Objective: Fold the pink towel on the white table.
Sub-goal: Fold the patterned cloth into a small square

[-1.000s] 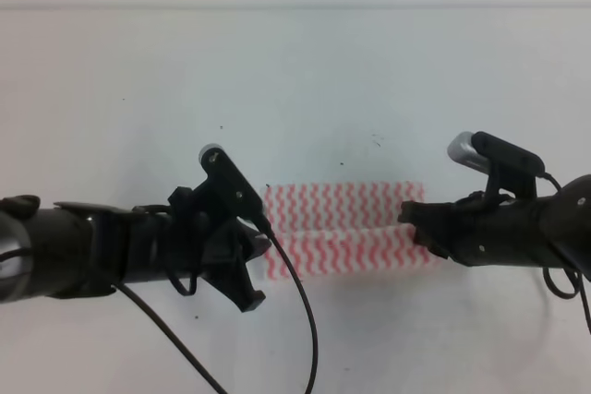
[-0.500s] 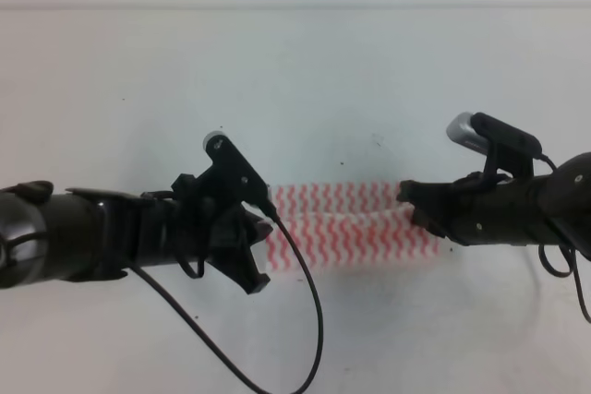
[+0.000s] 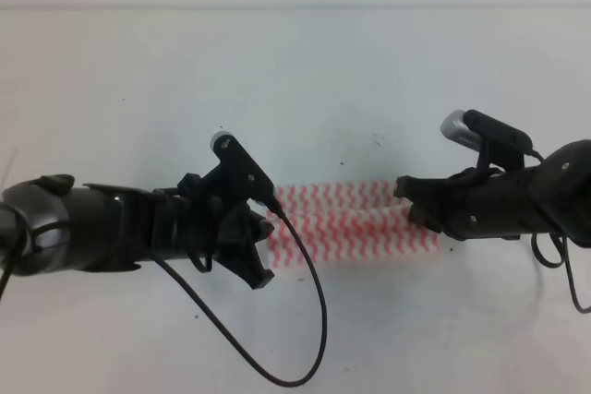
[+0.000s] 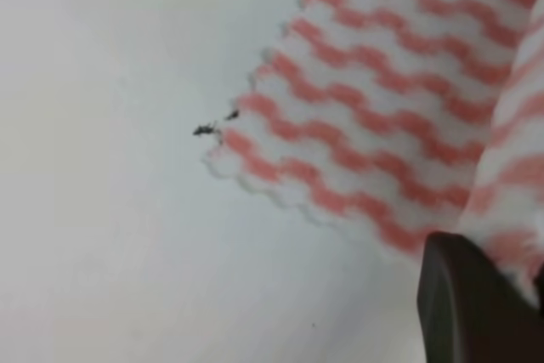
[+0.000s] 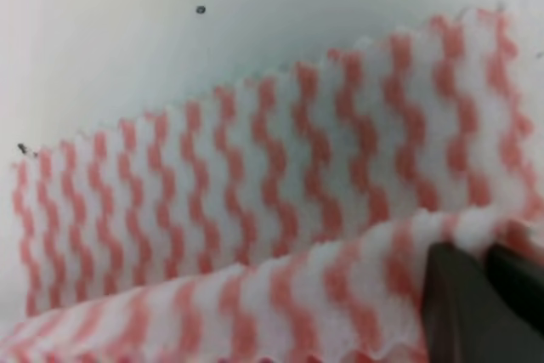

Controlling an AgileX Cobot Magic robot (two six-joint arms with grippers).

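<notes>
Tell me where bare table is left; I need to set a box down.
The white table is bare beyond the pink towel, and in front of it except for a looping cable. It is crowded mid-table, where the left pincer and right pincer flank the towel.

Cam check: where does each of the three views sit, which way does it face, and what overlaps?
Exterior high: above, looking down on the table; towel stretched between left gripper and right gripper; both arms show.
Left wrist: on left arm, looking down at a towel corner on the table; one dark fingertip shows.
Right wrist: on right arm, along the towel's raised fold; fingertips show.
Shared: all see the towel; both wrist views see one dark speck at its corner.
</notes>
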